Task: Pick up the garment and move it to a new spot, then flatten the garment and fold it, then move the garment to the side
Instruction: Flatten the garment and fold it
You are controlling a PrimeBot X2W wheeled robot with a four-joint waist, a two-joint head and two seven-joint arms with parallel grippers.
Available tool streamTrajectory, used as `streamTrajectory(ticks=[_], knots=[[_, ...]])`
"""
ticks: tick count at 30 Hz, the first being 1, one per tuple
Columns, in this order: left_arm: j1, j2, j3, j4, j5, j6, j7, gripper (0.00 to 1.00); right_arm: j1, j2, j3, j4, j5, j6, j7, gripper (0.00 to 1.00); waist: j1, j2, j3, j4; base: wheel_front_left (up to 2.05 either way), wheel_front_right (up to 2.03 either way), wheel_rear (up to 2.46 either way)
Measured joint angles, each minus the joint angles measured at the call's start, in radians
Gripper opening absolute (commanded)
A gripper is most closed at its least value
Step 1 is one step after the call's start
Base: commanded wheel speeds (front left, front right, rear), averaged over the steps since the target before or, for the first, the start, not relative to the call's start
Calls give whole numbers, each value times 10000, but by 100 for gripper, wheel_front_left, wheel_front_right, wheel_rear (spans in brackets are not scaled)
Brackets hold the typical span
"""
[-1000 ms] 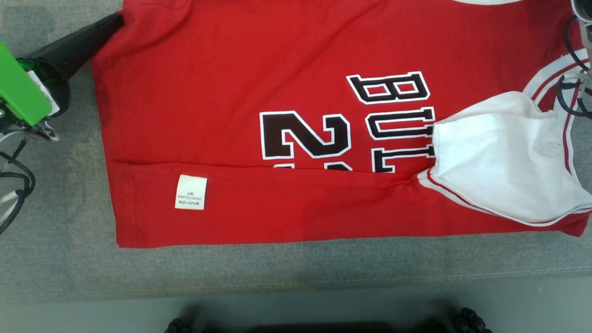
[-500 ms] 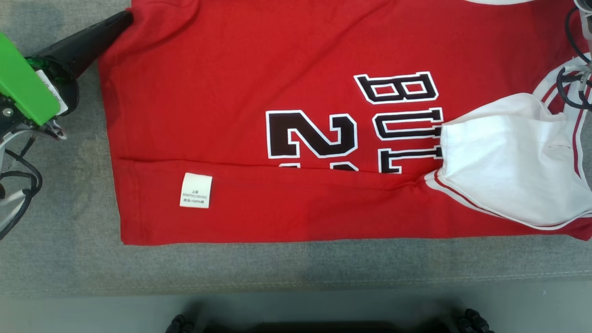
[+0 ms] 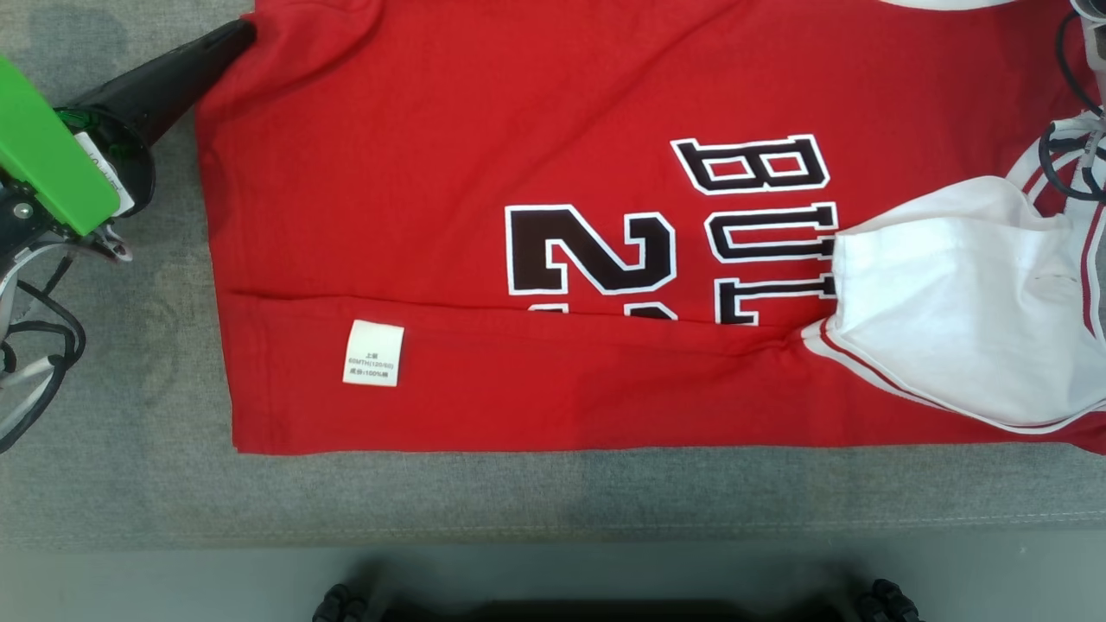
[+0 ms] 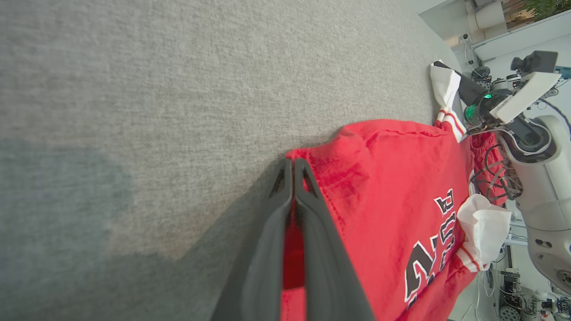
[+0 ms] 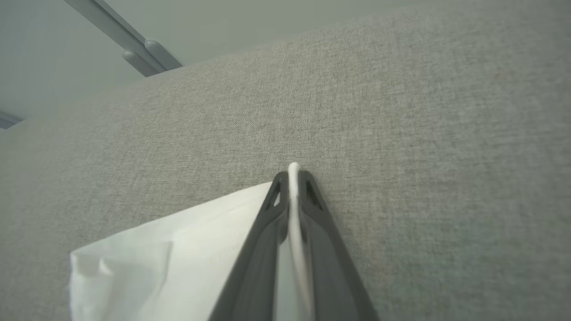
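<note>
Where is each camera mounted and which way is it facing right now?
Head view: on the head, looking down at the red jersey on the grey surface; left gripper at upper left.
Left wrist view: along its own fingers, shut on the jersey's hem; right gripper beyond.
Right wrist view: along its own fingers, shut on the white sleeve.
All share the jersey and grey surface.

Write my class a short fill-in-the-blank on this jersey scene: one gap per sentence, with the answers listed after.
1. The left claw is shut on a ___ corner of the garment.
2. The right claw pinches the garment's ___ sleeve.
3. The garment lies on a ___ fabric surface.
4. The black digit fully in view on the garment is ___.

Missing words: red; white; grey; 2
</note>
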Motion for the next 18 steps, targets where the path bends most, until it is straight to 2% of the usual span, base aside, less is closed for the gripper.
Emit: streamTrajectory(ticks=[1,11,18], knots=[[0,0,-6,2,0,0,-2,0,0,12,12,17,0,25,-40,0,0,0,-2,4,0,0,0],[-3,8,-48,19,0,0,-165,0,-3,90,69,148,-54,176,-295,0,0,0,-75,-29,0,0,0],[-3,88,88,82,17,0,-570,0,13,265,98,86,-52,545,-713,0,-1,0,-235,-212,0,0,0]])
